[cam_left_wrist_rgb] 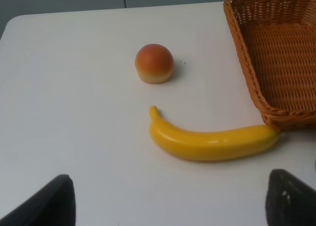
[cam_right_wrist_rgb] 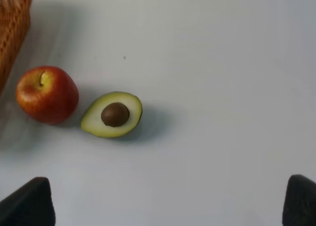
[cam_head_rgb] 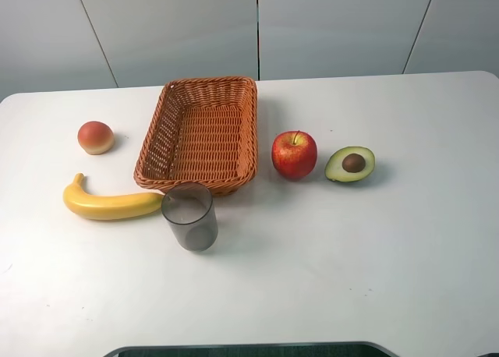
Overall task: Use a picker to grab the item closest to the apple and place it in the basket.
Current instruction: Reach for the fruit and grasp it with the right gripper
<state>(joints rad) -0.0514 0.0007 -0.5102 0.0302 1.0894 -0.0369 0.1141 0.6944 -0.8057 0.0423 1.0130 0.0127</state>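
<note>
Avocado (cam_head_rgb: 350,164): half, pit up, just beside apple (cam_head_rgb: 294,154) on the side toward the table's (cam_head_rgb: 351,256) right edge; nearest item, so judged the target. Basket (cam_head_rgb: 250,131): just beside apple's other side. Left jaws, right jaws: spread, empty; right ones face the avocado.

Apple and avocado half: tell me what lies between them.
Nothing. Only a narrow strip of bare table separates the apple and the avocado half, clearest in the exterior high view.
</note>
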